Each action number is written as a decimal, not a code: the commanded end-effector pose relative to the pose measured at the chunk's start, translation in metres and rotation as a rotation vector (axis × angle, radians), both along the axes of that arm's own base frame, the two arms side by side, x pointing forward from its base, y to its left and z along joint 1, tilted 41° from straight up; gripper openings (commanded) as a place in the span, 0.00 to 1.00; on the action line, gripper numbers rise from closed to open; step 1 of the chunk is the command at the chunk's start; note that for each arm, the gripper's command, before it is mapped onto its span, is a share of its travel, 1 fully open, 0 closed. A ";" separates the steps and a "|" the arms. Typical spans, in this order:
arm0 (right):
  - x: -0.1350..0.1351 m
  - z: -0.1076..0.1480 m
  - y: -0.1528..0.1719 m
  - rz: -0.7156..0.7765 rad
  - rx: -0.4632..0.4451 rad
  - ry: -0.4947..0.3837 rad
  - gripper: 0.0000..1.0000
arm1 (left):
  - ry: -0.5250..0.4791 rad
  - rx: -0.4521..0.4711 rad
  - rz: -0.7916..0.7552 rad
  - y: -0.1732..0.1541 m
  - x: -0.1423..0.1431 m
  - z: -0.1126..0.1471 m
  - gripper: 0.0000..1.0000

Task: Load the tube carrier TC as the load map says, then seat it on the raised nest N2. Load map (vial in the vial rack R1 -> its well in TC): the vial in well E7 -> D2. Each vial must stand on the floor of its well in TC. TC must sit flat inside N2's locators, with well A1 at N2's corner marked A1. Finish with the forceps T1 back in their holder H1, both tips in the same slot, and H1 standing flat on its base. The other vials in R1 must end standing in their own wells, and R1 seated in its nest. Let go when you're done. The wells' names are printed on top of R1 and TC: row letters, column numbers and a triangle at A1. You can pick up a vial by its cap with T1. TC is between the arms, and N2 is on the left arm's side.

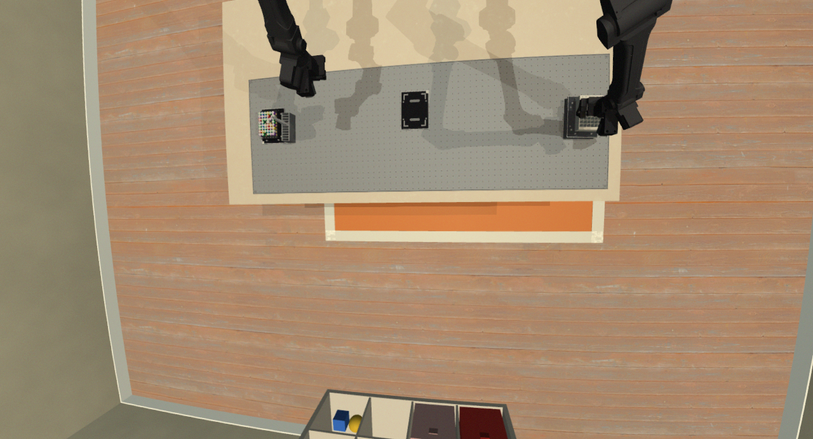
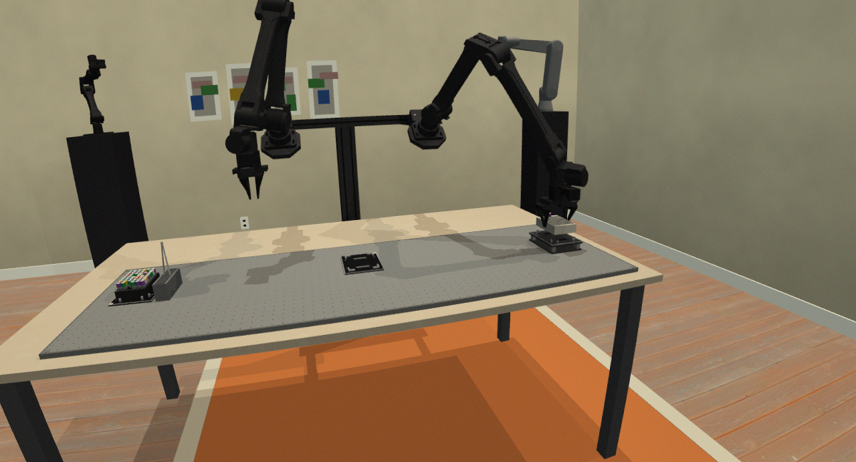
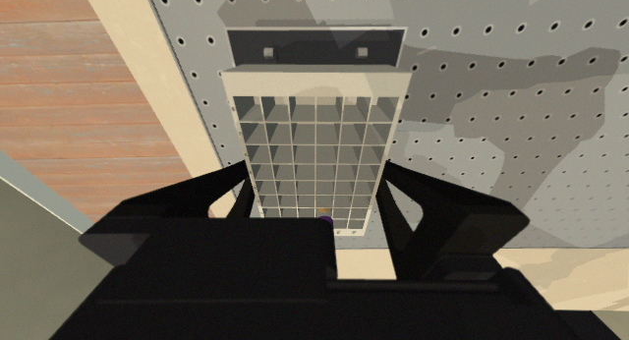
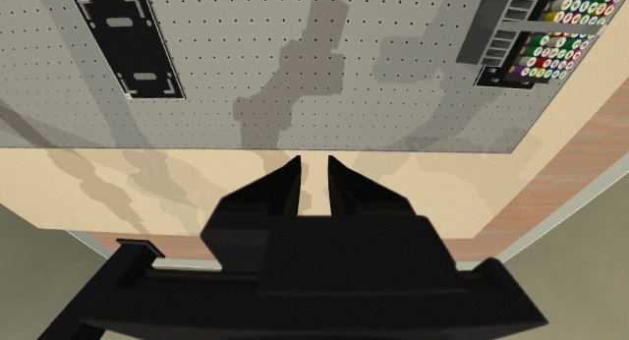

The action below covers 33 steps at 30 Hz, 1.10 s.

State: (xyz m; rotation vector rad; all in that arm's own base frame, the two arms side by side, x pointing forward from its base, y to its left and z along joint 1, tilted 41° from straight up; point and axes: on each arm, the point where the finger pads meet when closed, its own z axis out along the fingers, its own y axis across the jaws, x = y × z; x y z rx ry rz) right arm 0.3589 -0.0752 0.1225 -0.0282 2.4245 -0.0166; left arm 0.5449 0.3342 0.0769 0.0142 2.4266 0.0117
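My left gripper is shut on the light tube carrier TC, across its sides. TC hangs about level, a small gap above the dark raised nest N2. A purple-capped vial shows at TC's end nearest the wrist camera, partly behind the gripper; its well is unreadable. My right gripper is open narrowly and empty, high above the table's rear. Vial rack R1 is full of coloured caps. Forceps T1 stand in grey holder H1.
A black flat nest lies mid-table with nothing on it. H1 stands close beside R1 at the other end from N2. The perforated board ends just past N2.
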 end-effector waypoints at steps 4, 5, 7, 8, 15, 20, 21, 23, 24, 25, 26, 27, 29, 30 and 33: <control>0.004 0.008 -0.002 -0.008 0.000 -0.016 0.24 | -0.019 0.008 0.001 0.001 0.013 0.006 0.00; 0.004 0.008 -0.002 -0.008 0.000 -0.016 0.24 | -0.018 0.007 0.004 0.003 0.013 0.005 0.00; 0.004 0.008 -0.002 -0.008 0.000 -0.016 0.24 | -0.018 0.007 0.004 0.003 0.014 0.004 0.00; 0.004 0.008 -0.002 -0.008 0.000 -0.016 0.24 | -0.017 0.007 0.003 0.003 0.014 0.004 0.00; 0.004 0.008 -0.002 -0.008 0.000 -0.016 0.24 | -0.014 0.004 0.005 0.003 0.013 0.001 0.00; 0.004 0.008 -0.002 -0.008 0.000 -0.016 0.24 | -0.019 0.008 0.002 0.001 0.015 0.004 0.00; 0.004 0.008 -0.002 -0.008 0.000 -0.016 0.24 | -0.019 0.008 0.002 0.001 0.015 0.004 0.00; 0.004 0.008 -0.002 -0.008 0.000 -0.016 0.24 | -0.020 0.009 0.004 0.003 0.016 0.004 0.00; 0.004 0.008 -0.002 -0.008 0.000 -0.016 0.24 | -0.017 0.006 0.003 0.003 0.016 0.002 0.00; 0.004 0.008 -0.002 -0.008 0.000 -0.016 0.24 | -0.016 0.006 0.003 0.002 0.016 0.001 0.00; 0.004 0.008 -0.002 -0.008 0.000 -0.016 0.24 | -0.016 0.006 0.002 0.002 0.016 0.001 0.00; 0.004 0.008 -0.002 -0.008 0.000 -0.016 0.24 | -0.017 0.006 0.001 0.001 0.016 0.001 0.00; 0.004 0.008 -0.002 -0.008 0.000 -0.016 0.24 | -0.018 0.007 0.002 0.001 0.016 0.002 0.00; 0.004 0.008 -0.002 -0.008 0.000 -0.016 0.24 | -0.019 0.008 0.003 0.002 0.016 0.002 0.00; 0.004 0.008 -0.002 -0.008 0.000 -0.016 0.24 | -0.017 0.007 0.004 0.003 0.017 0.000 0.00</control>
